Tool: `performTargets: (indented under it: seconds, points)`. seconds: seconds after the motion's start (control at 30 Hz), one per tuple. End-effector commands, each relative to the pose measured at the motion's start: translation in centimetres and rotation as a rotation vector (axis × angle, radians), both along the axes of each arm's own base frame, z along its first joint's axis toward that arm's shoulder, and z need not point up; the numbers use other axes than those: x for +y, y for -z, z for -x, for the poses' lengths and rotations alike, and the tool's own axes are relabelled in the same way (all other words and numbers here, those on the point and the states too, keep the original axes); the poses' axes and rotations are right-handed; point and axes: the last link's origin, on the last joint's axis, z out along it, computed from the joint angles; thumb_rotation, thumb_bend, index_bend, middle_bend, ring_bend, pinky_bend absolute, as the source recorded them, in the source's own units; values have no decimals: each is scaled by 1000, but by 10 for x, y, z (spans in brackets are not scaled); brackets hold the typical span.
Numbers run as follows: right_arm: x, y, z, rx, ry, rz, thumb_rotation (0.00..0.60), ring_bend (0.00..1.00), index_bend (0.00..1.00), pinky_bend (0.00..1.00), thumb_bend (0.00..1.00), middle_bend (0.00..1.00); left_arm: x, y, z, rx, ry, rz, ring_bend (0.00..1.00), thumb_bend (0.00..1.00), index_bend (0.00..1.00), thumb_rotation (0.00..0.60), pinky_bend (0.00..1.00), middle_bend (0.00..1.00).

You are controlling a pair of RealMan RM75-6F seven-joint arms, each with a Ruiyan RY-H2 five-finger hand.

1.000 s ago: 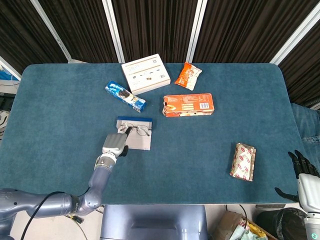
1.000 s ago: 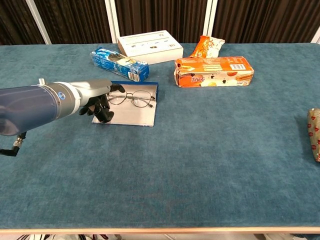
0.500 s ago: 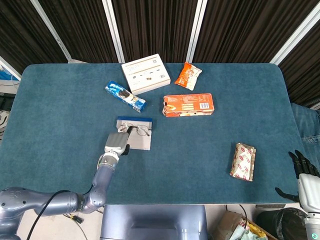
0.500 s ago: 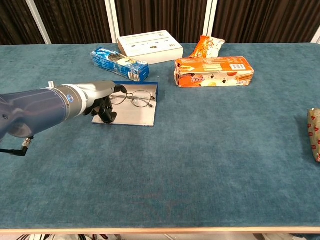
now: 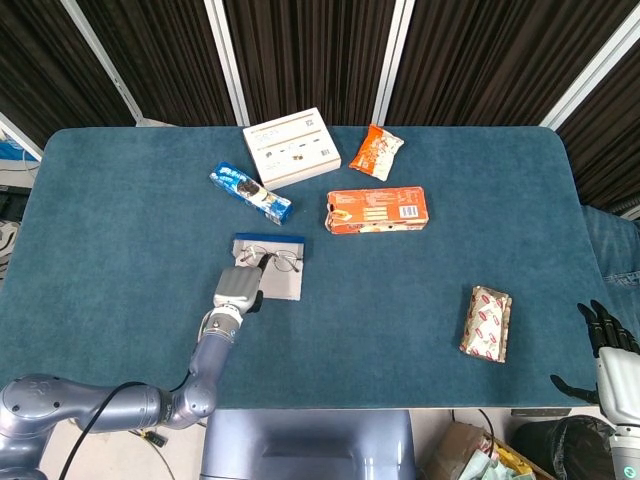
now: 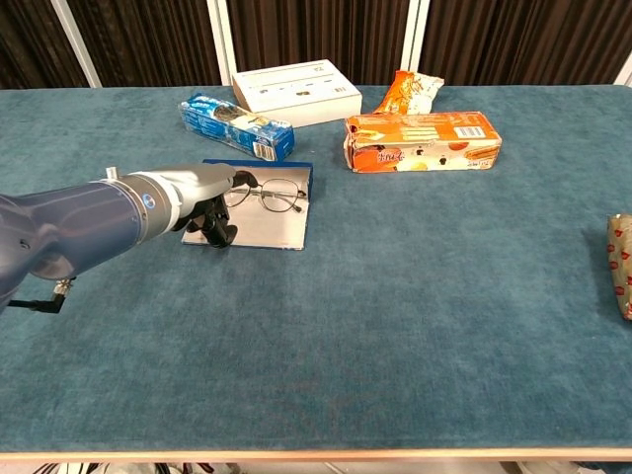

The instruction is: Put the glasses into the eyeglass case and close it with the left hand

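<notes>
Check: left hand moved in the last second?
Yes. The left hand slid right over the open eyeglass case, nearer the glasses.

Robot lab: blue-felt table, black curtains, staged snack boxes.

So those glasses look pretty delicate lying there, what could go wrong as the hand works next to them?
The left hand sits right at the near end of the glasses, which lie on the open eyeglass case. Its fingers could bend the thin frame or push it off the flat case. The case might also slide on the table toward the blue cookie pack nearby, instead of closing.
</notes>
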Motion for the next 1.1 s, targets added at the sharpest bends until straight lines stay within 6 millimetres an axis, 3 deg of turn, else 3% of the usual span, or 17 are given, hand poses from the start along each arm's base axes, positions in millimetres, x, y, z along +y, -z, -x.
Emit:
performTargets:
  seconds: [0.03,1.1]
  points:
    - [0,0,0,-1,1,2,600,102,66,161,167,4,0,0,0,2,0,-1,790,545,0,600,801,760]
    - [0,0,0,-9,6,1,600,103,66,161,167,4,8,5,-3,9,-28,-17,790,545,0,600,801,760]
